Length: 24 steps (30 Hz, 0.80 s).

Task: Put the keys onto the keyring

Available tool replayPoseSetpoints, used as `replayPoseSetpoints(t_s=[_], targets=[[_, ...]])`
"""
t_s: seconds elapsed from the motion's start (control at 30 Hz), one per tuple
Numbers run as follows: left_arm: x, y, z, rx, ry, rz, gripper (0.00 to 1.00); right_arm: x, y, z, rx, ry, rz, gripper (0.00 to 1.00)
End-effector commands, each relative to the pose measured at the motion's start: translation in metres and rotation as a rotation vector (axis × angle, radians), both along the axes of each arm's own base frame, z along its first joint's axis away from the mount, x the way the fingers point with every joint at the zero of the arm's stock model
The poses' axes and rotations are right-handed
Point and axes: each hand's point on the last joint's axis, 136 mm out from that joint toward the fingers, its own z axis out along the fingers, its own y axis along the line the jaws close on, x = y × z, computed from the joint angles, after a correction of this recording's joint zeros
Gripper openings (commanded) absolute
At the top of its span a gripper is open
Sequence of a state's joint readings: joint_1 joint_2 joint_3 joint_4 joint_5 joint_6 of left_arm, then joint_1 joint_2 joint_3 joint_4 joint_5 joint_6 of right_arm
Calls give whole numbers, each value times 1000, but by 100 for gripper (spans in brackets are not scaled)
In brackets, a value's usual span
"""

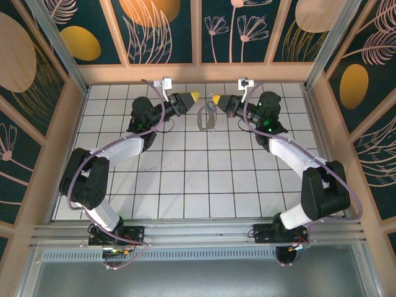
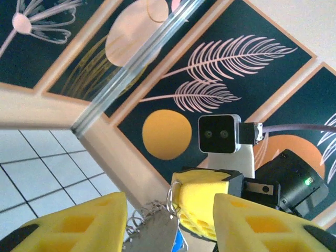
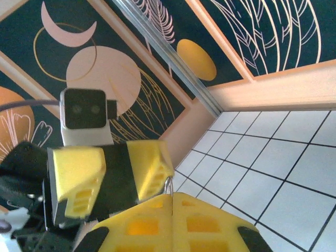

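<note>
white tiled table [image 1: 185,185]: at twelve o'clock the right gripper [image 1: 215,99] pinches the keyring [image 1: 207,117]; left gripper [image 1: 195,96] stands parted, the blue key [image 2: 181,243] mostly cut off.

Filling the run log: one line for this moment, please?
right fingers: shut on keyring | left fingers: apart, short of keyring | blue key: by ring cluster

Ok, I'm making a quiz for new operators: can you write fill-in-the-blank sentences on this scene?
1. The right gripper is ___ on the keyring.
2. The jaws of the left gripper stand ___.
3. Both grippers have ___ fingertips.
4. The table has ___ tiles.
Missing words: shut, open, yellow, white.
</note>
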State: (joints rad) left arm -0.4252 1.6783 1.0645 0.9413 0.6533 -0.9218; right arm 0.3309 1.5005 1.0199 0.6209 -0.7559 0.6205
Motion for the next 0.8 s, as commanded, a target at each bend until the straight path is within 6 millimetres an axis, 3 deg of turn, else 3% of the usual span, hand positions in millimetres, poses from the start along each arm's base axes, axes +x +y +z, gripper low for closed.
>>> replayPoseSetpoints(t_s=[0.0,0.17,0.2,0.4,0.77], targets=[[4,2,4,95,-58,-34,49,-2,7,8,-60,-51,127,0],[9,-2,4,170,-82,-96,51,12,13,8,-110,-45,222,0],[14,-5,-8,193,-63,-111,51,15,14,7,-115,-40,238,0],[27,-8,-20,237,-54,-124,52,28,21,2,-117,3,301,0],[42,-13,-30,236,-33,-163,51,29,26,-7,-114,23,332,0]])
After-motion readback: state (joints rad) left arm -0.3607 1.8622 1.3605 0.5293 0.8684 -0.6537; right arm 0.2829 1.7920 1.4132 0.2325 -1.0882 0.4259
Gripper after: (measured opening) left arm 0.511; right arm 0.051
